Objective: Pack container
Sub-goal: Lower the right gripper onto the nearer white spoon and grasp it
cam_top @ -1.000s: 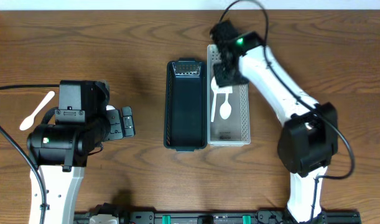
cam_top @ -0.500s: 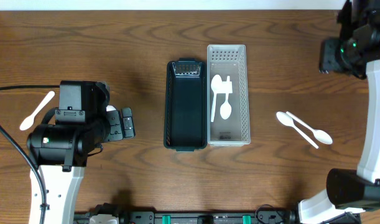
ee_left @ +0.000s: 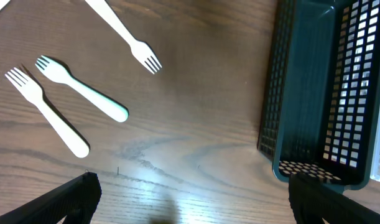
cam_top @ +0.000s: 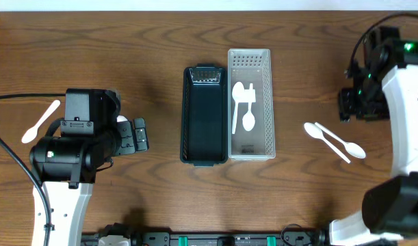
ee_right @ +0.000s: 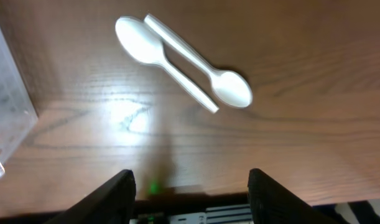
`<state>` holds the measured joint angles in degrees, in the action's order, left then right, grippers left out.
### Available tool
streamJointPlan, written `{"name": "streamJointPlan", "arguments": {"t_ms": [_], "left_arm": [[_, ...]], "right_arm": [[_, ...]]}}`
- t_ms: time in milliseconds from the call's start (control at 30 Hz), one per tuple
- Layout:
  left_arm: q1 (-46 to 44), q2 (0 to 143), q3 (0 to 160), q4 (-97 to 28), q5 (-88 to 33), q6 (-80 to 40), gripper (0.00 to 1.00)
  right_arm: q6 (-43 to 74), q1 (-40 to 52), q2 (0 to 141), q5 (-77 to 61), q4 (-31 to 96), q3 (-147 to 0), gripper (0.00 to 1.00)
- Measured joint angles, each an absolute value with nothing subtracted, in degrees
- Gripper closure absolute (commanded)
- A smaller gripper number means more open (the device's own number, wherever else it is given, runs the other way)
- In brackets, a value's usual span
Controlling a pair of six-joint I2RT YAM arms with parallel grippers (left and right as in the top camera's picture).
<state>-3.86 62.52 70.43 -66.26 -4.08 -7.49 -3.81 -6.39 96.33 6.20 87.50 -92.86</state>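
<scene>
So, brown wood-grain table [cam_top: 126, 41], white strip [cam_top: 195, 4] along top edge; left gripper [ee_left: 190, 186], right gripper [ee_right: 191, 180] both spread, empty.

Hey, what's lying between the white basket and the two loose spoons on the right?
Nothing: the overhead view shows only bare table between the white basket and the spoons.

Wooden table [cam_top: 154, 55]: dark basket [cam_top: 185, 116] and white basket [cam_top: 253, 68] at centre; paired spoons [cam_top: 338, 139] at 3 o'clock; single spoon [cam_top: 41, 121] at 9 o'clock.
</scene>
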Motion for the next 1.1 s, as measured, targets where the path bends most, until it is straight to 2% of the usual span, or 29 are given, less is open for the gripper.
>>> {"name": "streamJointPlan", "arguments": {"t_ms": [67, 167, 200, 333, 500, 700, 1100], "left_arm": [[-3.86, 62.52, 70.43, -65.93, -4.08, -7.44, 0.02], [-3.86, 62.52, 70.43, -65.65, -4.1, -7.22, 0.02], [-3.86, 62.52, 70.43, -65.58, -4.08, -7.2, 0.02], [-3.86, 62.52, 70.43, -65.58, -4.08, -7.05, 0.02], [-3.86, 62.52, 70.43, -65.6, -4.08, -7.05, 0.02], [-3.86, 62.52, 70.43, -65.6, -4.08, -7.05, 0.02], [-3.86, 62.52, 70.43, -65.6, -4.08, -7.05, 0.02]], "right_arm": [[-3.77, -6.22, 91.64, 5.06, 86.13, -88.49, 0.3], [-3.9, -6.2, 82.24, 3.81, 82.43, -81.78, 0.04], [-4.58, -6.2, 78.83, 3.38, 80.71, -79.15, 0.01], [-8.6, -6.2, 71.37, 1.87, 71.94, -68.6, 0.01], [-16.45, -6.2, 73.76, -1.48, 63.9, -60.38, 0.01], [-24.32, -6.2, 80.95, -2.72, 59.07, -59.96, 0.01], [-27.22, -6.2, 97.01, -1.04, 53.63, -59.94, 0.14]]}}
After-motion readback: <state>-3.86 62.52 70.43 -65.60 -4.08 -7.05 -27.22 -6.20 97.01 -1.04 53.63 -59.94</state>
